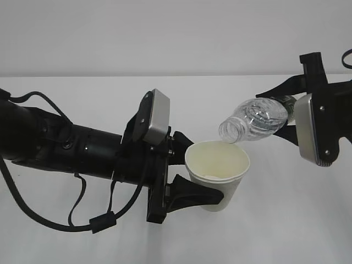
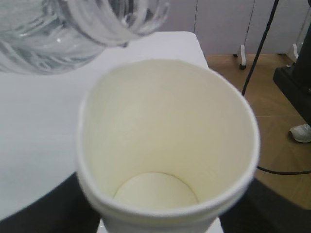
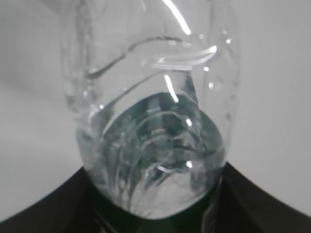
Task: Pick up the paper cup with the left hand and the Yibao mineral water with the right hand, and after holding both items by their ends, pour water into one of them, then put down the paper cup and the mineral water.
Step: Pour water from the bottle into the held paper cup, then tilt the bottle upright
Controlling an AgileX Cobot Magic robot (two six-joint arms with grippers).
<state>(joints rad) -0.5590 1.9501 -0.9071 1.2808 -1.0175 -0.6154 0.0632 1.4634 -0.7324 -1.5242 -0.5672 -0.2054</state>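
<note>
A white paper cup (image 1: 217, 173) with a cream inside is held above the table, tilted a little, its rim squeezed to an oval. My left gripper (image 1: 192, 176) is shut on its lower wall; its black fingers (image 2: 39, 206) flank the cup (image 2: 167, 141). The clear ribbed Yibao mineral water bottle (image 1: 254, 120) lies tipped down to the left, its capless mouth just over the cup's far rim. My right gripper (image 1: 291, 118) is shut on the bottle's base end, where the green label shows. In the right wrist view the bottle (image 3: 153, 121) fills the frame between dark fingers (image 3: 48, 208). No water stream is visible.
The white table (image 1: 286, 220) spreads under both arms. The left wrist view shows the table's far edge, a wooden floor (image 2: 272, 121) beyond, a black cable (image 2: 260, 46) and a dark stand at the right.
</note>
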